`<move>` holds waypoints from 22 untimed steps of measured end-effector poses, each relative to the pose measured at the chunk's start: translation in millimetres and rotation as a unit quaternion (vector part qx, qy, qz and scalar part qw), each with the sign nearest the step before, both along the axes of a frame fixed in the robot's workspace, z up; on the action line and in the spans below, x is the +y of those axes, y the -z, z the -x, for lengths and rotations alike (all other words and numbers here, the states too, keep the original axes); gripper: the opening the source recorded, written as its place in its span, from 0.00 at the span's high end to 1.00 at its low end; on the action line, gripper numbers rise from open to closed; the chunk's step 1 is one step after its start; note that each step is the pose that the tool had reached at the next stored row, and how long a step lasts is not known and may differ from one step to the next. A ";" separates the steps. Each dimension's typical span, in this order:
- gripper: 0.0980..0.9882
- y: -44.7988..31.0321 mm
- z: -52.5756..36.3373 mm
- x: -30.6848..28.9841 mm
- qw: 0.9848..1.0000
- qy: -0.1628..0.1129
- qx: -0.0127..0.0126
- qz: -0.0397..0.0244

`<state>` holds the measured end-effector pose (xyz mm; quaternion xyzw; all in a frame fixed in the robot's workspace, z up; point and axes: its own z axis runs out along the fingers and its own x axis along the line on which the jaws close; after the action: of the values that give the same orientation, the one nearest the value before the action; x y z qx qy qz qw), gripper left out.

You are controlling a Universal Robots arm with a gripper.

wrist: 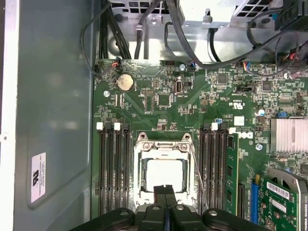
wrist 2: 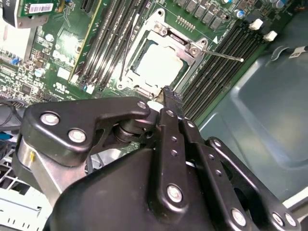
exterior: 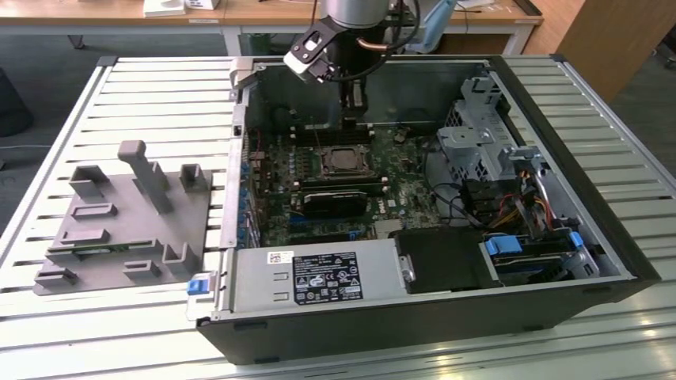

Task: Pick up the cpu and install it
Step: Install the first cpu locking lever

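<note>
The cpu (wrist: 165, 174) lies flat in its socket on the green motherboard (wrist: 159, 103), a pale square inside a metal frame; it also shows in the second wrist view (wrist 2: 159, 65) and in the exterior view (exterior: 340, 161). My gripper (wrist: 166, 190) hangs inside the open computer case, just above the socket's edge. Its two black fingers (wrist 2: 171, 98) are pressed together with nothing between them. In the exterior view the gripper (exterior: 353, 120) stands a little behind the socket. A thin lever wire (wrist 2: 226, 55) sticks out beside the socket frame.
Memory slots (wrist: 113, 168) flank the socket on both sides. A dark card (exterior: 332, 202) sits in front of it, with the power supply (exterior: 317, 277) nearer still. The drive cage (exterior: 476, 134) and cables fill the exterior view's right. A grey fixture (exterior: 122, 214) lies outside the case.
</note>
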<state>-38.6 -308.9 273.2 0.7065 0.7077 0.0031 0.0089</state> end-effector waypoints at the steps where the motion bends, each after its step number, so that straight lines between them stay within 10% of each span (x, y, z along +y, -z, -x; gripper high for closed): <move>1: 0.99 0.0 0.0 0.0 1.000 -0.001 0.000 0.000; 16: 0.99 1.4 0.5 -0.2 0.995 -0.096 0.000 0.001; 22: 0.99 2.0 1.1 -0.3 0.990 -0.143 0.000 0.001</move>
<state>-39.7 -309.2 271.1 0.5983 0.8012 0.0036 0.0086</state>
